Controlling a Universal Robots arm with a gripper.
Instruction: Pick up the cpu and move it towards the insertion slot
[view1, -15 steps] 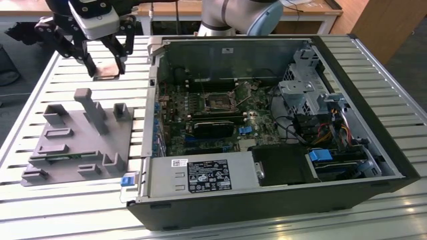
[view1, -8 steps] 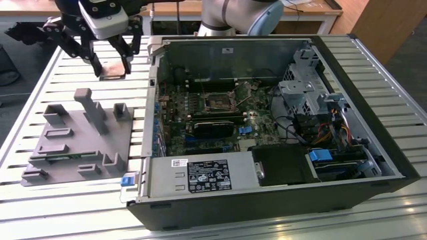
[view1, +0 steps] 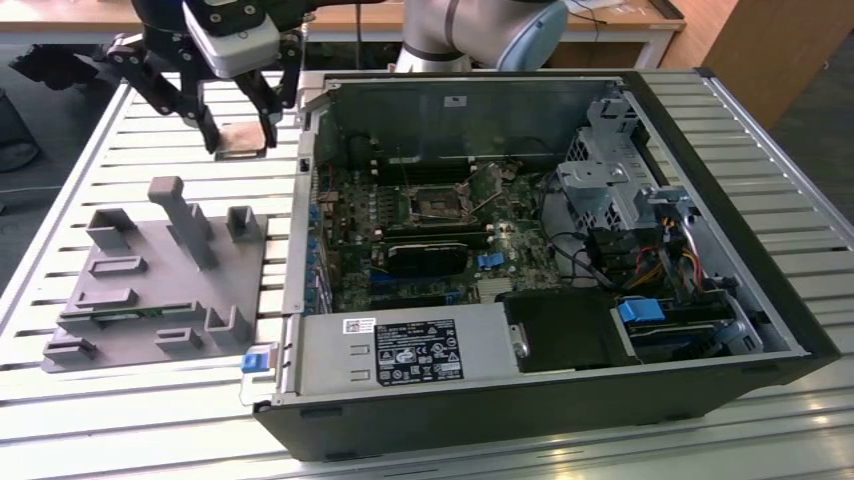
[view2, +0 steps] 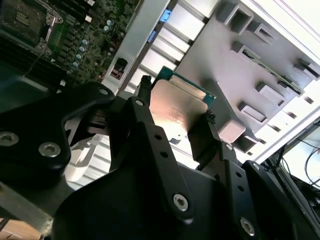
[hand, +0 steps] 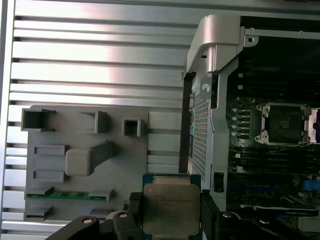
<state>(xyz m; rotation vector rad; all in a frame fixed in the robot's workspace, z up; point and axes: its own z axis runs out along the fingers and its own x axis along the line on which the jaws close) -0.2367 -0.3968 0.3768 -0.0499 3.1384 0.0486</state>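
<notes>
The black jaws (hand: 172, 220) pinch the flat silvery square cpu (hand: 171, 207) by opposite edges, keeping its face level, above the slatted bench beside the open computer case (view1: 747, 180), well apart from the metal-framed insertion slot (hand: 285, 122).

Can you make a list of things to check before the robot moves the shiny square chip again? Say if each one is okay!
1. Chip held on two sides: ok. In the second wrist view the gripper has a finger on each side of the cpu.
2. Chip lifted off the grey tray: ok. In the exterior view the cpu hangs above the slatted table, past the tray's far end.
3. Chip level: looks ok in the first wrist view.
4. Insertion slot free: ok, its dark centre shows bare.
5. Chip over the slot: not ok, it is outside the computer case.
6. Chip corner matches the slot: cannot tell.
</notes>
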